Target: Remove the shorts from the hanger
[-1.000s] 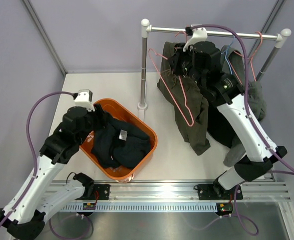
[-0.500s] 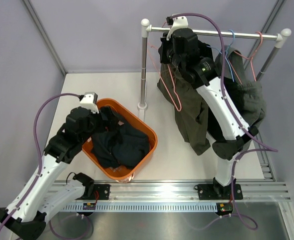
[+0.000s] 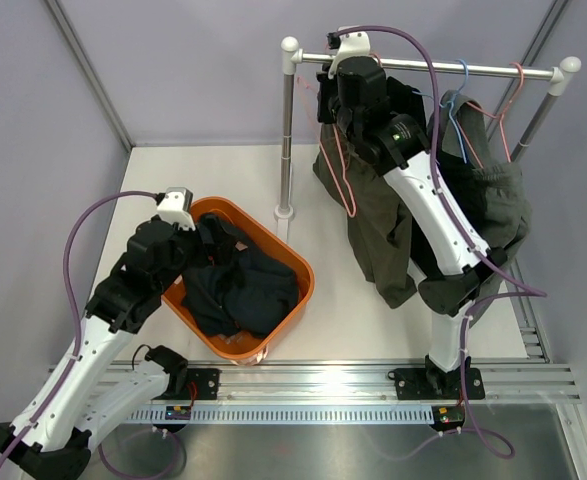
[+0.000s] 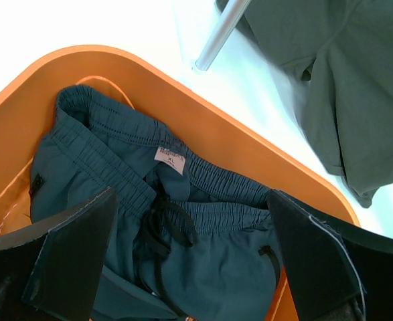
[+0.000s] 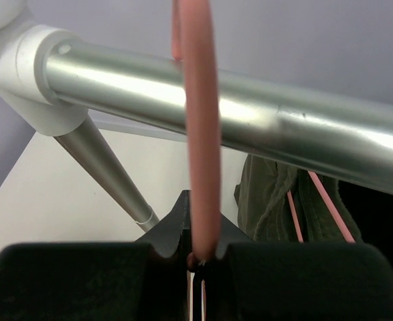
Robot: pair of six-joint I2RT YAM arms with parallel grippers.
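Your right hand (image 5: 199,259) is clamped on the hook of the pink hanger (image 5: 199,134) at the steel rail (image 5: 296,130), and its arm hides part of the rack. The dark olive shorts (image 3: 383,235) hang lengthwise from the rail, legs down toward the bench (image 3: 333,320), possibly off that hanger. Your left hand (image 4: 196,261) gapes over the navy shorts (image 4: 116,167), crumpled in the orange basket (image 4: 142,73).

Orange plastic basket (image 4: 15,134) on white table (image 3: 323,330); silver clothes rail (image 3: 493,70) behind
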